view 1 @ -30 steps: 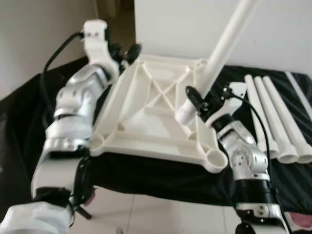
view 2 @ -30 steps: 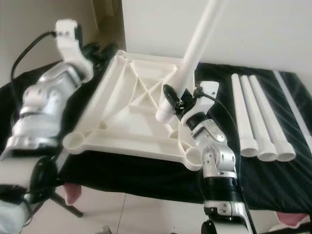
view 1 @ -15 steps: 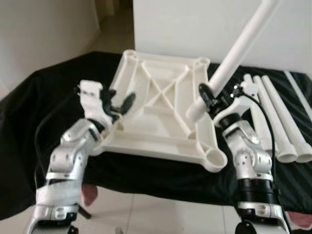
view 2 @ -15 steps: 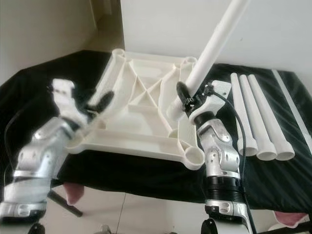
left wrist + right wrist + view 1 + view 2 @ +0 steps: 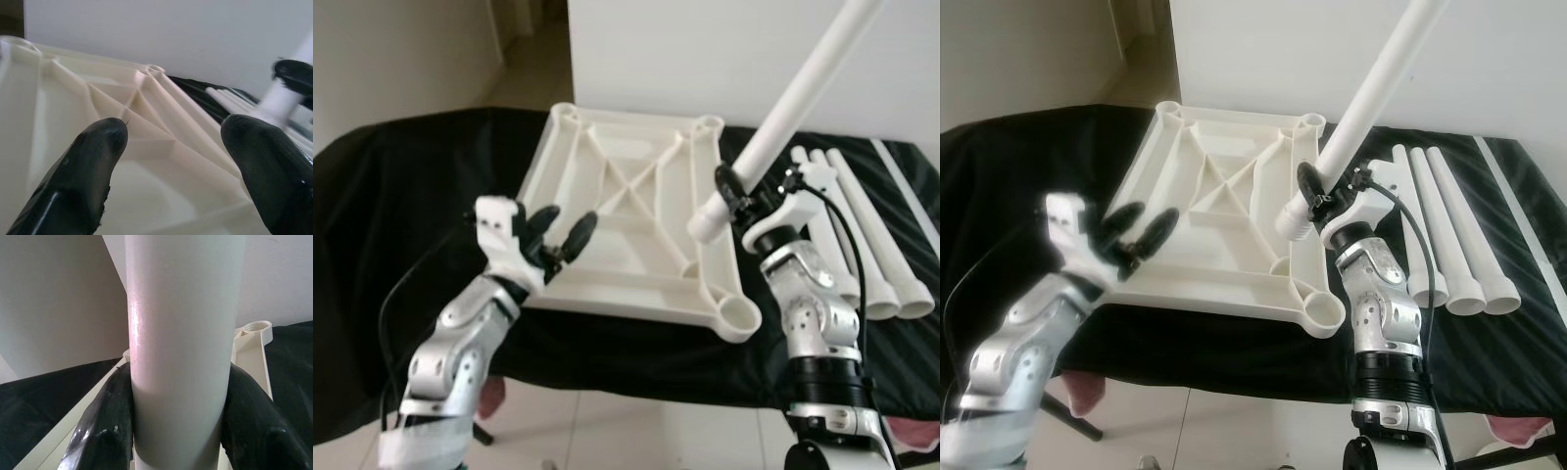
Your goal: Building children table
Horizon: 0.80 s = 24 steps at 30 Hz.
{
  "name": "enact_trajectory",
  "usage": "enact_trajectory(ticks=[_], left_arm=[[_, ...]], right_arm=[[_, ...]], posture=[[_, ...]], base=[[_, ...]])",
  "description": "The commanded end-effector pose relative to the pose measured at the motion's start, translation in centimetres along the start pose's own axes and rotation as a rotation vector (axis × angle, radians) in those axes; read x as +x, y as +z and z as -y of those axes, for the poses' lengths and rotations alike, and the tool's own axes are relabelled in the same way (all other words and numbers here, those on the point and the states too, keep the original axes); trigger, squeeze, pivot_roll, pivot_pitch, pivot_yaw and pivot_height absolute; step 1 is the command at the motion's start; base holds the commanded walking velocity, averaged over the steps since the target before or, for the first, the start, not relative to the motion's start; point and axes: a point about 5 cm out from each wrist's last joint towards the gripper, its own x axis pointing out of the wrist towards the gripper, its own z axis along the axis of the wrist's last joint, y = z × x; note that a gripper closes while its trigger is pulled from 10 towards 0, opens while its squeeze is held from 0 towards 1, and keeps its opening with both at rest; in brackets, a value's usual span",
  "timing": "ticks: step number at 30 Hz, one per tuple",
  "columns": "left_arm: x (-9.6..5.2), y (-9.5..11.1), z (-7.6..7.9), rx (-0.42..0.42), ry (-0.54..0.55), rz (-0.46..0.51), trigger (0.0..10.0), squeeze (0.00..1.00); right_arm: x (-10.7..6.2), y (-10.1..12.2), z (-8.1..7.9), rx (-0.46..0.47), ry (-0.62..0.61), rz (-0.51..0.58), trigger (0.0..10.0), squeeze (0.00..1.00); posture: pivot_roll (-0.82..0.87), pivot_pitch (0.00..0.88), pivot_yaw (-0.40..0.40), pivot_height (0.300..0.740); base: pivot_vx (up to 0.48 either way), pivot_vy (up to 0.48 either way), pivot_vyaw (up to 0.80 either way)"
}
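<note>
White plastic tabletop (image 5: 636, 211) lies upside down on a black cloth (image 5: 401, 206), ribs and corner sockets facing up. The right gripper (image 5: 732, 189) pinches a white leg (image 5: 793, 103) near its lower end, tilted above the top's right edge, with three more legs (image 5: 862, 245) lying beside it. The left gripper (image 5: 560, 232) hovers with fingers spread over the top's near left edge.

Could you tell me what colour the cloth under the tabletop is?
The cloth is plain black, clearest in the right eye view.
</note>
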Motion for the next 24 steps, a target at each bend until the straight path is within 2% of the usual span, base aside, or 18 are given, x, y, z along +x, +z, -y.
enact_trajectory(ticks=[1, 6, 10, 15, 17, 24], left_arm=[[-0.4, -0.3, 2.2, -0.034, -0.274, -0.016, 10.0, 0.00], [-0.5, -1.1, 3.1, -0.026, -0.303, -0.051, 10.0, 0.00], [-0.2, -2.1, 4.6, 0.009, -0.323, -0.061, 10.0, 0.00], [-0.1, -2.3, 4.9, 0.031, -0.335, -0.066, 10.0, 0.00], [1.1, -2.1, 6.0, 0.062, -0.336, -0.042, 10.0, 0.00], [2.3, -1.4, 6.7, 0.028, -0.322, 0.015, 10.0, 0.00]], right_arm=[[0.0, 0.5, 0.0, -0.005, -0.001, 0.025, 10.0, 0.00], [-0.1, 0.6, 0.1, -0.006, -0.007, 0.027, 10.0, 0.00], [-0.3, 0.5, 0.2, -0.006, -0.015, 0.027, 10.0, 0.00], [-0.4, 0.5, 0.3, -0.008, -0.018, 0.026, 10.0, 0.00], [-0.6, 0.6, 0.5, -0.005, -0.025, 0.033, 10.0, 0.00], [-0.9, 0.7, 0.6, 0.015, -0.037, 0.049, 10.0, 0.00]], posture=[[-0.01, 0.034, -0.021, 0.740], [-0.01, 0.034, -0.023, 0.740], [-0.02, 0.027, -0.026, 0.740], [-0.01, 0.023, -0.031, 0.740], [-0.01, 0.016, -0.027, 0.740], [-0.02, 0.011, -0.032, 0.740]], base=[[0.000, 0.000, 0.00], [0.000, 0.000, 0.00], [0.000, 0.000, 0.00], [0.000, 0.000, 0.00], [0.000, 0.000, 0.00], [0.000, 0.000, 0.00]])
